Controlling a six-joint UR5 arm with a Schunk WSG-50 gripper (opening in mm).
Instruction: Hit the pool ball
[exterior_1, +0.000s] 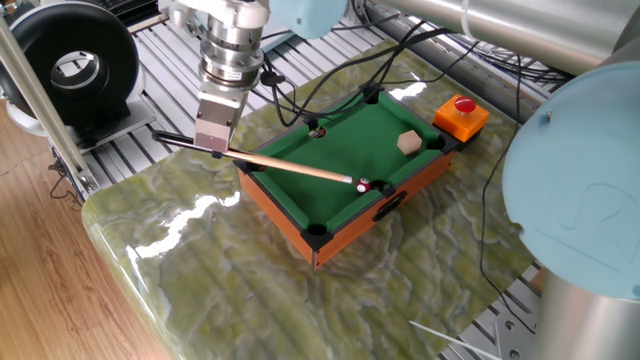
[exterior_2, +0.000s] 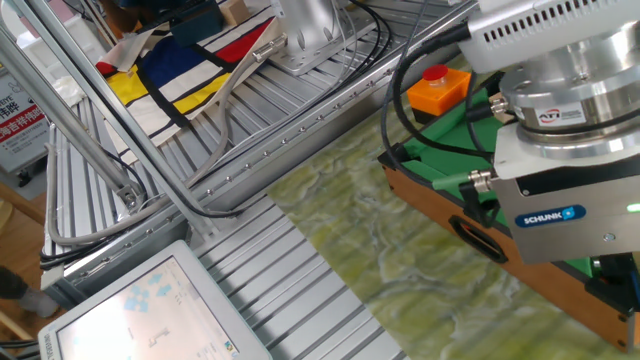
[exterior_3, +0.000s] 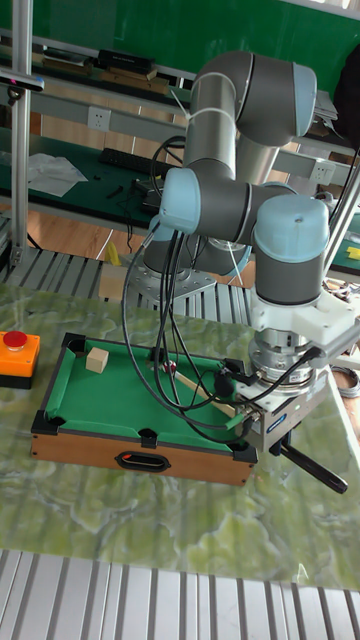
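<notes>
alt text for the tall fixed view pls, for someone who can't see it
A UR5 arm's gripper holds a cue stick over a small green pool table, its tip by the pool ball. A tan cube sits on the felt; a red button stands off the table's left end.

Overall light: bright and even in all three views, soft overhead indoor light, colours true.
Glare: white streaks of reflected light on the glossy green-veined marble tabletop (exterior_1: 190, 215) near its left edge in one fixed view; a pale sheen along the ribbed aluminium rails (exterior_2: 300, 290) in the other fixed view.
Shadows: faint and short; a soft one under the small orange-sided pool table with green felt (exterior_1: 345, 150).
Focus: one fixed view is sharp at centre; the large pale-blue arm joint (exterior_1: 575, 190) at its right edge is close and soft.
Blur: the silver-grey gripper body (exterior_2: 560, 215) looms close in the other fixed view, slightly soft.
Tall view: mildly darker background, green wall dim, foreground clear.
</notes>
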